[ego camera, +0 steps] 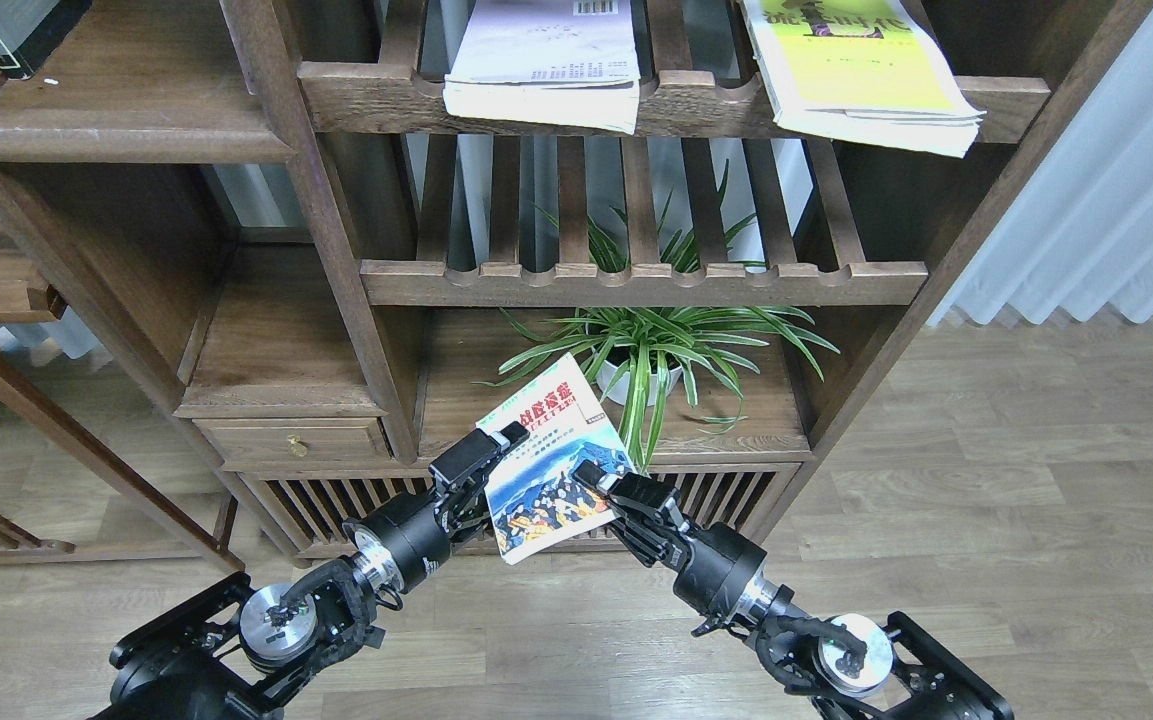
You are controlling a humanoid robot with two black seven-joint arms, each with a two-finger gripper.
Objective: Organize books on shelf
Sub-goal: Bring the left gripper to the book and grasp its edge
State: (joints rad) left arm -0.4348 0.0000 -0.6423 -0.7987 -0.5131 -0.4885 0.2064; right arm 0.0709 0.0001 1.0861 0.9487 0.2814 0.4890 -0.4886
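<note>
Nearest, both arms angle inward and upward; the left gripper (pixel 481 455) pinches the left edge of the red-titled paperback (pixel 548 455) and the right gripper (pixel 604 478) pinches its right edge, holding it tilted in the air before the spider plant (pixel 651 345). Thin and light, it will likely flop, so opposite edges suit; beyond, the pale paperback (pixel 546 65) and yellow-green paperback (pixel 861 70) lie on the slatted rack (pixel 676 100); the solid shelf (pixel 126 130) sits upper left.

both arms raised, left gripper (pixel 481 452), right gripper (pixel 604 482) clamped
</note>
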